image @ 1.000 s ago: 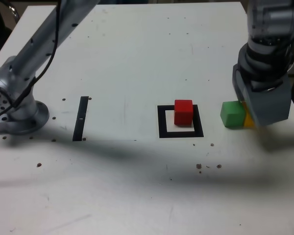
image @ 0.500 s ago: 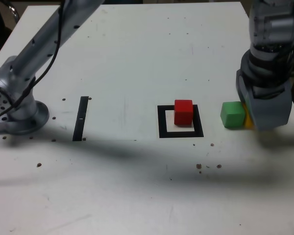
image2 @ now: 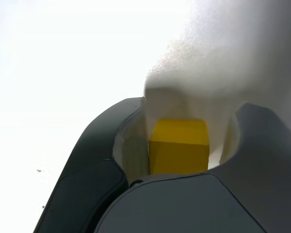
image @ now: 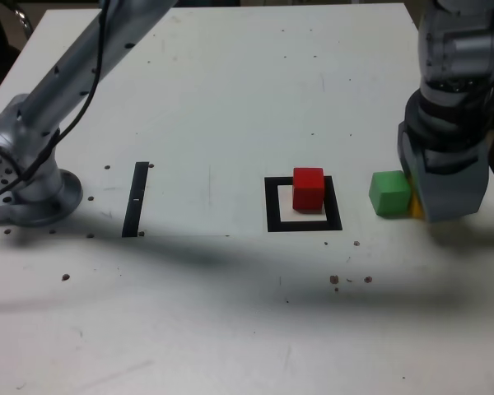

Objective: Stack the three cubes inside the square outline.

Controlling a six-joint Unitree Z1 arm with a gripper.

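In the exterior view, the Z1 arm's base [image: 37,199] stands at the far left on the white tabletop [image: 189,329], with a grey arm link [image: 74,78] slanting up and to the right from it, a black cable [image: 86,99] alongside. Next comes the narrow straight black strip [image: 136,200], lying flat. Near the middle is the square outline [image: 274,206], black around a white centre. The red cube [image: 308,189] sits within it, set toward the upper right, its upper part overlapping the frame's top edge in this view.

Well apart to the right of the outline stands the green cube [image: 389,194]. Just beside it, on its right, is the yellow cube [image2: 179,145], mostly covered by the gripper [image2: 194,111] at the far right; whether the two cubes touch, I cannot tell.

The wrist view shows the yellow cube between the jaws, which stand partly apart. A gap shows between the cube and one finger; at the other finger the cube looks very close, perhaps touching, though the shade there makes it hard to be sure.
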